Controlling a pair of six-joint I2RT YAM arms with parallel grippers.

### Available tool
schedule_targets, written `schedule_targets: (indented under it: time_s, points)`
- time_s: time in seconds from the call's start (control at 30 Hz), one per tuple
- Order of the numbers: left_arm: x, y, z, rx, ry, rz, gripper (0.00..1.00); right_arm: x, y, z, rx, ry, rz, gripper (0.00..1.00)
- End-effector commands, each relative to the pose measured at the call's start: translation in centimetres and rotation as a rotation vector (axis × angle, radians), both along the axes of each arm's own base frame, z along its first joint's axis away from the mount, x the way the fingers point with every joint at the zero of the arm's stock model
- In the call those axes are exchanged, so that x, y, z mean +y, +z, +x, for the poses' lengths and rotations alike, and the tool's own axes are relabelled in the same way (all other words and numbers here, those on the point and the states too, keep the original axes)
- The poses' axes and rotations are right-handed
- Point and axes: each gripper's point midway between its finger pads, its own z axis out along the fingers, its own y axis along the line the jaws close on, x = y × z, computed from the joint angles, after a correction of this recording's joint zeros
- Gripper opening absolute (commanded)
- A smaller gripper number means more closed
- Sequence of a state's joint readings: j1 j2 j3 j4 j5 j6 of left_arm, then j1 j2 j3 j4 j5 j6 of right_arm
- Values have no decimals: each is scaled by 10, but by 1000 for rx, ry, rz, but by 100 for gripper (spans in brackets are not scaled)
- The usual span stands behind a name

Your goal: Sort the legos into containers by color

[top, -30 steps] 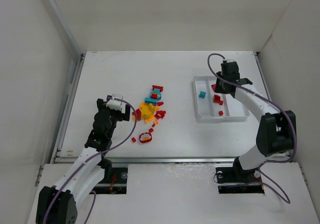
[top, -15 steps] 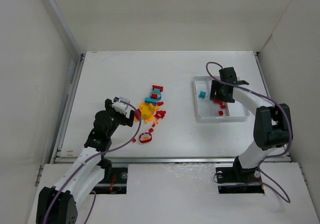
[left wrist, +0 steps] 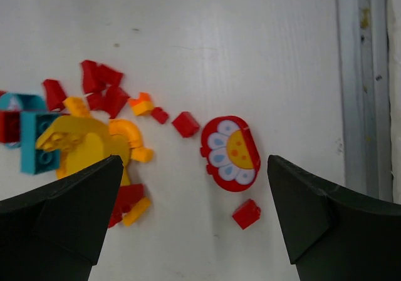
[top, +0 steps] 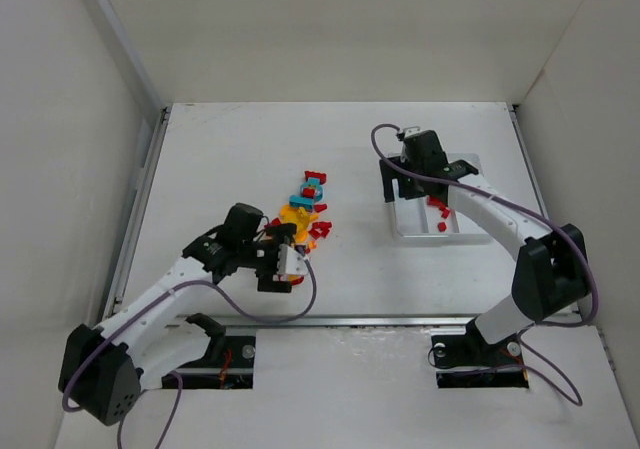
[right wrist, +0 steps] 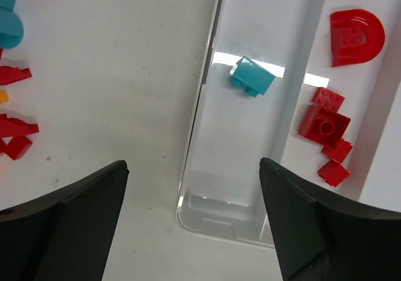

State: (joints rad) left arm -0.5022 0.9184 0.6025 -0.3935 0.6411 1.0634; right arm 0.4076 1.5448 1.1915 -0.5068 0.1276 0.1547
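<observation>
Left wrist: flower lego [left wrist: 230, 151] between left hand's [left wrist: 194, 161] jaws.

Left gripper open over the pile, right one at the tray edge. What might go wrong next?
1. The left gripper spans the flower piece and a loose red brick; closing may grab both or flick one away.
2. The right gripper straddles the tray wall; lowering could knock the tray.

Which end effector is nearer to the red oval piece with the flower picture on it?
Left. The left end effector hangs right above the flower piece, which shows between its open fingers. The right end effector is far off, over the white tray.
</observation>
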Motion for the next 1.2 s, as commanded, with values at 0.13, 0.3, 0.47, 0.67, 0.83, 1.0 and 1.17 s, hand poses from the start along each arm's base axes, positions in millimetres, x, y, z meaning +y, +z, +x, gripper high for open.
schedule_targets:
  time_s: [0.13,0.3,0.47,0.67,0.83,1.0,1.17]
  points:
    - [15,-46,-34,20,-292,279,100,22,29,9,-80,38,59,91]
    - [7,-63,-28,100,-244,284,100,15,16,-3,-72,28,32,91]
    - [12,-72,-1,42,-103,325,74,12,14,-9,-82,28,36,91]
    - [20,-85,3,14,-74,355,65,12,11,-10,-81,34,29,91]
    - [9,-83,0,45,-70,297,65,15,7,-11,-68,55,32,91]
    - [8,-85,5,27,-63,293,53,14,7,-11,-69,61,26,91]
    - [1,-83,1,44,-78,255,39,13,3,-13,-61,62,22,91]
